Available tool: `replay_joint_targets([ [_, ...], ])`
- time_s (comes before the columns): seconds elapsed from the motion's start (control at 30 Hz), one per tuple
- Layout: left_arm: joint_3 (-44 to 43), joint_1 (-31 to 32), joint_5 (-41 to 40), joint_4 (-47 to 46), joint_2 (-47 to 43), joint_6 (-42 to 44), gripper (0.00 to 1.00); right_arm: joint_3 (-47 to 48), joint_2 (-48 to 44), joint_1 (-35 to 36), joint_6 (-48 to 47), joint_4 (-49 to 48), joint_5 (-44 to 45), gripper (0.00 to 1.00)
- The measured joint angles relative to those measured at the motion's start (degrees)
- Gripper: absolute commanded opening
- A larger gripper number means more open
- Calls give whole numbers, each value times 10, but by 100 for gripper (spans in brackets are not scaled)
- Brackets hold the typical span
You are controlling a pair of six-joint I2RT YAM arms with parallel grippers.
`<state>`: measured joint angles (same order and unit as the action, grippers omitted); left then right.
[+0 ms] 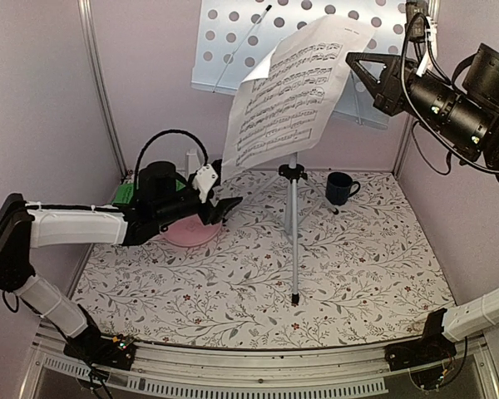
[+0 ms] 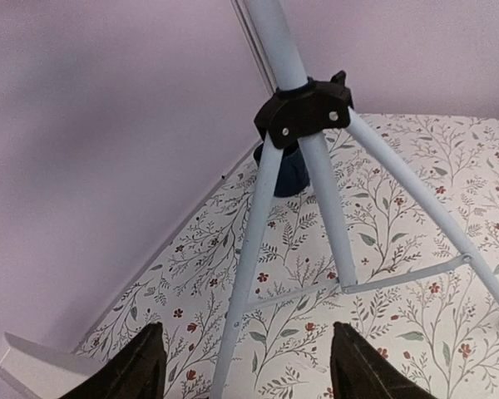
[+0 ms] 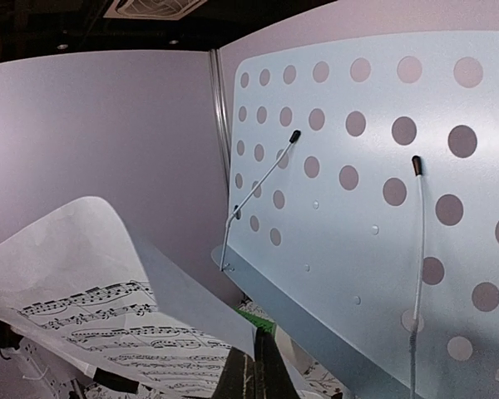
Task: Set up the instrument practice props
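Observation:
The pale blue-grey perforated music stand (image 1: 249, 41) stands on its silver tripod (image 1: 293, 241) at mid table. My right gripper (image 1: 356, 60) is shut on an edge of the white music sheet (image 1: 291, 91) and holds it in the air in front of the stand's desk (image 3: 358, 208). The pinch shows in the right wrist view (image 3: 256, 374). The green sheet (image 1: 123, 193) lies at the far left behind my left arm and peeks out below the desk (image 3: 262, 320). My left gripper (image 1: 224, 208) is open and empty, left of the tripod legs (image 2: 258, 241). The metronome is mostly hidden behind my left arm.
A pink plate (image 1: 190, 234) lies under my left wrist. A dark blue mug (image 1: 341, 188) stands at the back, right of the tripod pole, and shows behind the legs (image 2: 287, 173). Pink walls close the back and both sides.

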<state>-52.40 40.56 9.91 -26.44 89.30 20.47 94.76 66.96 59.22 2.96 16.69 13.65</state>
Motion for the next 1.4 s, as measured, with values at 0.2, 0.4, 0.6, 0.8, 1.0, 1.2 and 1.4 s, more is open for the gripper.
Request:
replay_joint_targets([
  [0.2, 45, 29, -20, 10, -107, -16, 67, 32, 11, 0, -17, -24, 72, 0],
  [0.4, 26, 72, -52, 15, -198, -22, 65, 44, 30, 0, -55, -87, 155, 0],
  [0.6, -36, 101, -88, 19, -226, -23, 62, 63, 75, 0, -103, -159, 231, 0],
  [0.8, -113, 110, -111, 24, -213, -17, 60, 77, 96, 0, -123, -212, 262, 0],
  [1.0, -214, 112, -139, 44, -161, 15, 57, 82, 95, 0, -124, -275, 266, 0],
  [1.2, -270, 113, -94, 76, -130, 44, 67, 81, 93, 0, -126, -303, 247, 0],
  [1.4, -277, 113, 2, 85, -130, 34, 82, 58, 67, 0, -118, -273, 162, 0],
])
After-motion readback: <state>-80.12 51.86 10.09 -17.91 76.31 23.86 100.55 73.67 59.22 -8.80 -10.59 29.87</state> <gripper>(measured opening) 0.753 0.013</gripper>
